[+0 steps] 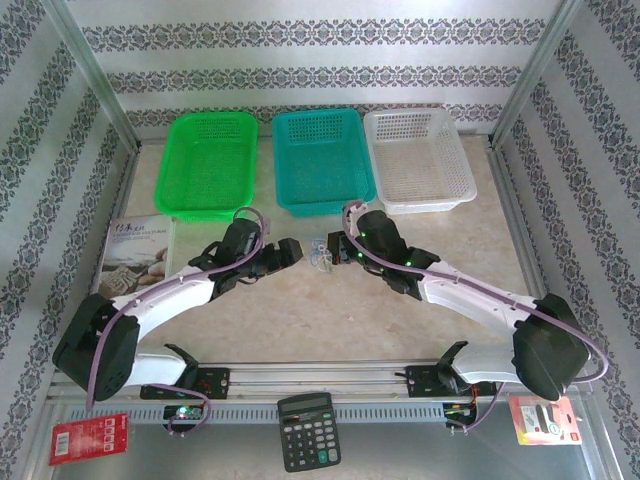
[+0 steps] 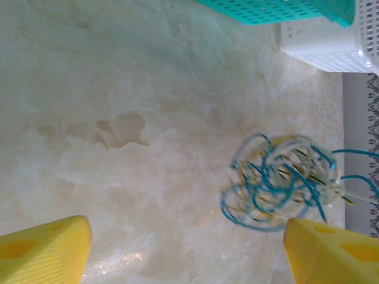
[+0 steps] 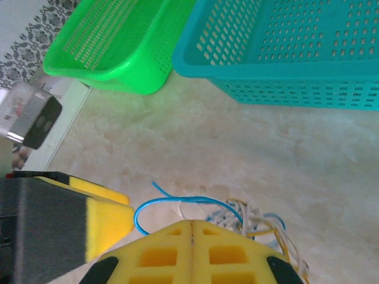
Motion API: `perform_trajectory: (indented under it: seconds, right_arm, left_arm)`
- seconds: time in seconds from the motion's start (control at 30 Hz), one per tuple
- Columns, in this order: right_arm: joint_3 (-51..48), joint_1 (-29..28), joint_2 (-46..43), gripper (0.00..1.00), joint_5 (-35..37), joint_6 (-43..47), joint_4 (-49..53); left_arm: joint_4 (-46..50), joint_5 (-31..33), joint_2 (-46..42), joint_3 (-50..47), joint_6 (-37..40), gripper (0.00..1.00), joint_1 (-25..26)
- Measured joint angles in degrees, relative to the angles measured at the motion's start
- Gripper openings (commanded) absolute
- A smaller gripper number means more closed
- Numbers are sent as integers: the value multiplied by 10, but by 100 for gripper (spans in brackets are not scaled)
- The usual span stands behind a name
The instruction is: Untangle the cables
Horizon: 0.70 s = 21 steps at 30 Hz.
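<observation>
The cables (image 1: 320, 254) are a small clump of thin curly blue, yellowish and whitish strands hanging in the air between my two grippers. In the left wrist view the cables (image 2: 283, 180) hang just beyond my right-hand yellow fingertip (image 2: 328, 248), and blue strands stretch off to the right. My left gripper (image 2: 186, 239) is open, with bare table between its fingers. My right gripper (image 3: 192, 228) is shut, and a blue loop and pale strands of the cables (image 3: 237, 214) come out from behind its tips. My left gripper (image 1: 287, 250) and right gripper (image 1: 343, 247) face each other.
Three baskets stand along the back: green (image 1: 208, 117), teal (image 1: 315, 113) and white (image 1: 410, 113). A book (image 1: 135, 255) lies at the left. A calculator (image 1: 308, 430) and red packets (image 1: 88, 438) sit by the near rail. The left finger (image 3: 65, 228) stands close beside my right gripper.
</observation>
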<state>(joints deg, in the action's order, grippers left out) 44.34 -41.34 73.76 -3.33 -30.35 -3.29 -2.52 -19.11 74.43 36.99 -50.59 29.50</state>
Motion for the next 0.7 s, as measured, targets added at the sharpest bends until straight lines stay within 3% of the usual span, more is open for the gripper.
perform_trajectory:
  seconds: [0.17,0.33,0.7]
  right_arm:
    - [-7,4,21,0,-2,-10,-8]
    - [-7,4,38,0,-6,-14,-20]
    - [-7,4,39,0,-12,-26,-30]
  left_arm:
    - [-19,-4,-21,0,-11,72,0]
    - [-31,-8,-25,0,-6,71,1]
    - [-31,-4,-5,-1,70,84,35]
